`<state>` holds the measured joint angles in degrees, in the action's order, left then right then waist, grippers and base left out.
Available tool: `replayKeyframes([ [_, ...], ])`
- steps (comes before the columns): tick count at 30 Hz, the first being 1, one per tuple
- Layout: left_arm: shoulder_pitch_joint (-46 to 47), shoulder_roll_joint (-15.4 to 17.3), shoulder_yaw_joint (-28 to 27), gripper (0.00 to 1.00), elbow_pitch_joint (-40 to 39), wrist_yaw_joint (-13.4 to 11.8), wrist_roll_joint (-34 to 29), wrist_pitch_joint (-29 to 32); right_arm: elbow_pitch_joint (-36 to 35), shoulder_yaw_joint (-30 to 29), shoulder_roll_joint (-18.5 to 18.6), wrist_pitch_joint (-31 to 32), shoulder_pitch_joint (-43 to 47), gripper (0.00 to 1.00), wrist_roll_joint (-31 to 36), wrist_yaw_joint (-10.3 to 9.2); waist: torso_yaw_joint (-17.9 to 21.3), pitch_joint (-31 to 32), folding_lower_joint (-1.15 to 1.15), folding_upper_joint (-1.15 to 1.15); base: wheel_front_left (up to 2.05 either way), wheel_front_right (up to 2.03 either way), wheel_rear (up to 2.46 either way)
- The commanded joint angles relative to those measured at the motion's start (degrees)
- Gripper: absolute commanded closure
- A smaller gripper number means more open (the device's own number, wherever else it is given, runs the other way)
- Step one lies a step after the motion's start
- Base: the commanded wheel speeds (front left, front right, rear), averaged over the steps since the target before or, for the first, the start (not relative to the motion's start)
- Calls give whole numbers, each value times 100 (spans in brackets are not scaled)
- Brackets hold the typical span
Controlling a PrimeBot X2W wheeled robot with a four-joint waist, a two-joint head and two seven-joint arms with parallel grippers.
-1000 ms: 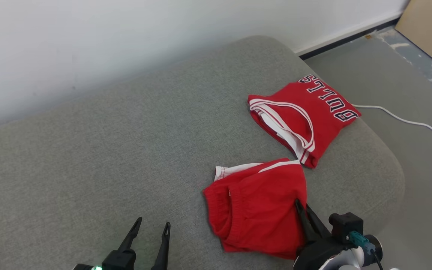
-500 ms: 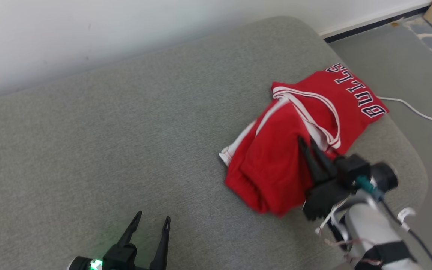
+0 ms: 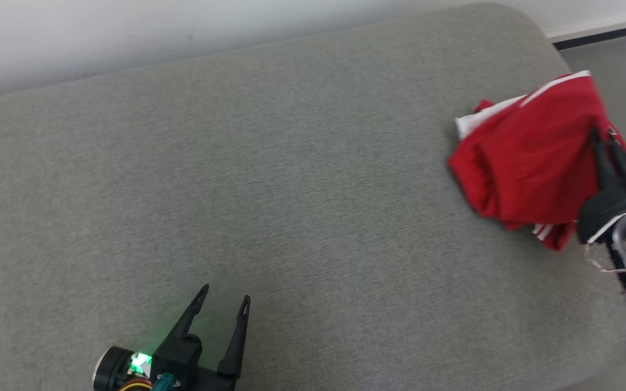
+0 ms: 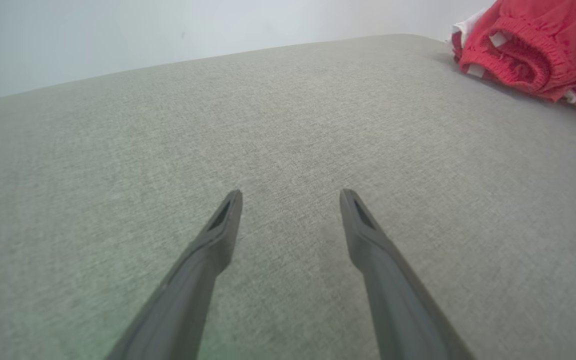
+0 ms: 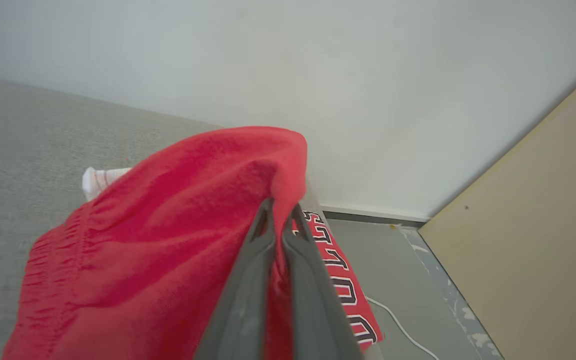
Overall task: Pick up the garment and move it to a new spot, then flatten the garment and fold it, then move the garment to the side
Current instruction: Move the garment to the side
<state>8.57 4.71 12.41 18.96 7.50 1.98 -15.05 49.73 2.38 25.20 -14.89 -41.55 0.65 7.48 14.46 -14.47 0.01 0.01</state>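
A: Where are the red shorts (image 3: 525, 157) now?
B: At the far right end of the grey cushion (image 3: 291, 190), bunched up. The right gripper (image 3: 602, 136) pinches them, its 2 fingers closed tight on a red fold.
A: And 1 second ago?
B: They lay on the cushion, just in front of the lettered jersey (image 5: 340, 285). Now they sit over it (the head camera has also swung, so the whole view has shifted). A striped edge and some letters peek out beneath.
A: The left gripper (image 3: 225, 292)?
B: Unchanged: low over bare cushion at the near side, fingers spread wide, holding nothing, well apart from the shorts.
A: Anything on the floor?
B: A white cable (image 5: 398, 320) beside the jersey.
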Motion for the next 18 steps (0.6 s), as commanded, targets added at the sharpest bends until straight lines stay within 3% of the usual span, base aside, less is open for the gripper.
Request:
replayKeyframes([
  [1, 64, 41, -13, 0, -33, -11, -45, -16, 61, -88, 23, -16, -68, 100, 121, -2, -287, -183, -1, -1, 0, 0, 0],
  [8, 114, 99, 37, 0, -12, -8, -72, -16, 411, -1412, 269, -18, -281, 100, 1191, -2, -541, -332, -1, -1, 0, 0, 0],
  [9, 119, 102, 45, 0, -7, -8, -75, -16, 392, -1626, 283, -18, -294, 70, 1376, -2, -560, -339, -1, -1, 0, 0, 0],
  [11, 110, 100, 68, 0, 14, -8, -81, -16, 400, -2105, 234, 27, -266, 36, 1678, -2, -595, -329, -1, -1, 0, 0, 0],
  [12, 112, 99, 68, 0, 24, -8, -83, -16, 396, -2314, 197, 75, -228, 0, 1836, -2, -606, -321, -1, -1, 0, 0, 0],
  [18, 80, 74, -10, 0, 49, -52, -72, -16, 79, -3429, -268, 22, 9, 0, 2456, -2, -633, -169, -1, -1, 0, 0, 0],
])
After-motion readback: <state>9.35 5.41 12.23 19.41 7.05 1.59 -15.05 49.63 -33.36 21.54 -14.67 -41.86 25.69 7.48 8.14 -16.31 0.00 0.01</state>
